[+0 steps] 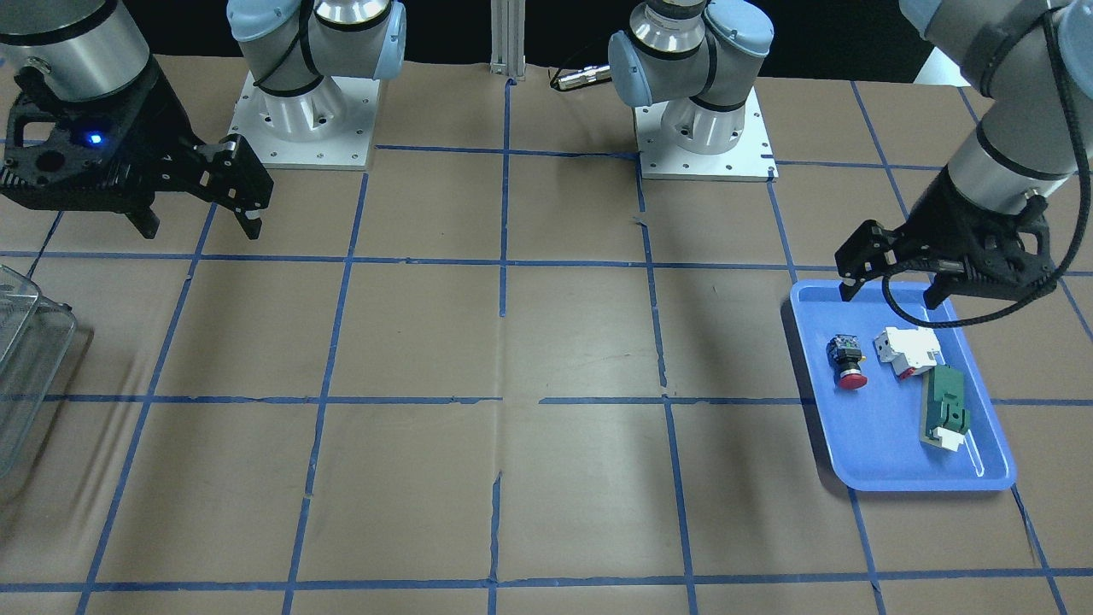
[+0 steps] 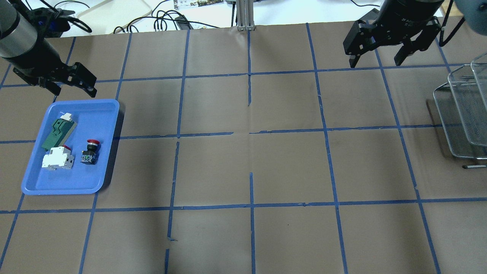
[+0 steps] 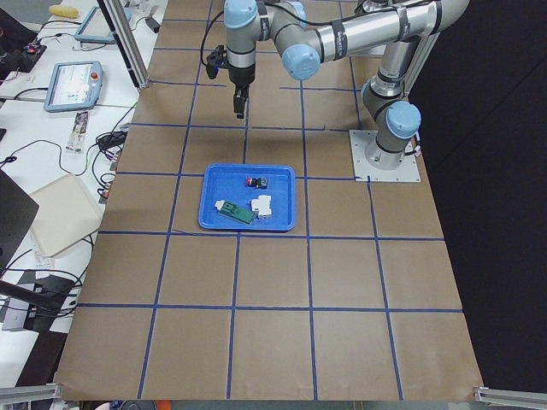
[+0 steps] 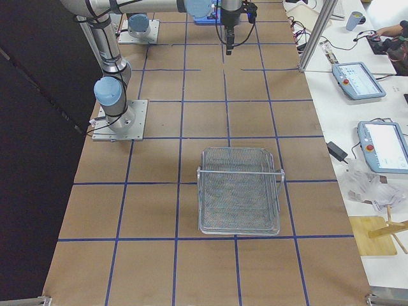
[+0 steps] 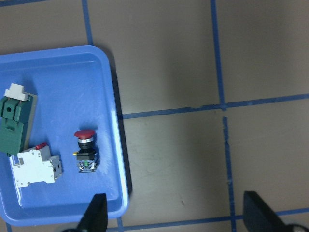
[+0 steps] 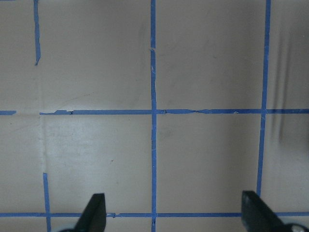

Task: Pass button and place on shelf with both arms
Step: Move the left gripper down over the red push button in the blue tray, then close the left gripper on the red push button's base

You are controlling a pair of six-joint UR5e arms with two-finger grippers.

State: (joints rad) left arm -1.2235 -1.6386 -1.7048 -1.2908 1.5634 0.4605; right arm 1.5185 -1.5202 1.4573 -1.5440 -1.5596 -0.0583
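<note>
The button point(image 1: 847, 363), with a red cap and a black body, lies on its side in a blue tray point(image 1: 854, 444) at my left. It also shows in the overhead view point(image 2: 90, 151) and the left wrist view point(image 5: 86, 150). My left gripper point(image 1: 888, 295) is open and empty. It hovers above bare table beside the tray, toward the table's middle. My right gripper point(image 1: 201, 231) is open and empty, high over bare table on the other side point(image 2: 374, 62). Its wrist view shows only brown paper and blue tape.
A white-and-red block point(image 1: 907, 348) and a green-and-white block point(image 1: 943, 414) lie in the tray beside the button. A wire shelf rack point(image 2: 462, 114) stands at the table's right end point(image 4: 239, 191). Brown paper with blue tape lines covers the table.
</note>
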